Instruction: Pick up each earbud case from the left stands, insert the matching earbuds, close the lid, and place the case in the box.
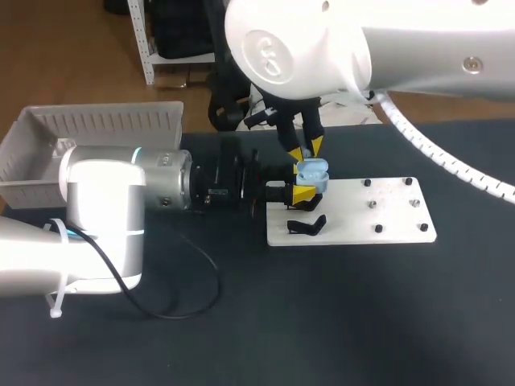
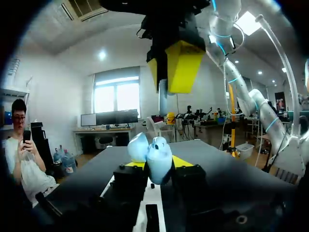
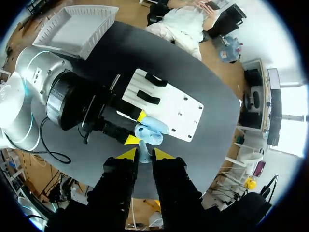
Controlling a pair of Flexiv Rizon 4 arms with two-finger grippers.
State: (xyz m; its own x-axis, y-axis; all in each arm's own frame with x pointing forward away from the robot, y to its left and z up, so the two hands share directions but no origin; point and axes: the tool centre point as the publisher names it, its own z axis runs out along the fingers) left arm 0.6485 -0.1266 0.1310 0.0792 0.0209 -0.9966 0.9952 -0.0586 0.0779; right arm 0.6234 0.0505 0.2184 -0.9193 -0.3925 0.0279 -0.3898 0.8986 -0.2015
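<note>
The left gripper (image 3: 137, 128) clamps the open pale blue plastic earbud case (image 3: 152, 130), and its yellow fingertips (image 3: 131, 140) cover the case's lower sides. The right gripper (image 3: 140, 153) carries an earbud. In the head view the white right arm (image 1: 338, 40) hides part of the floor beyond the dark table (image 1: 322, 322), and the left arm (image 1: 105, 201) covers the near side of the grey plastic box (image 1: 105, 121).

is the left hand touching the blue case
Touching. The left wrist view shows the left hand pinching the blue case between its yellow tips.
</note>
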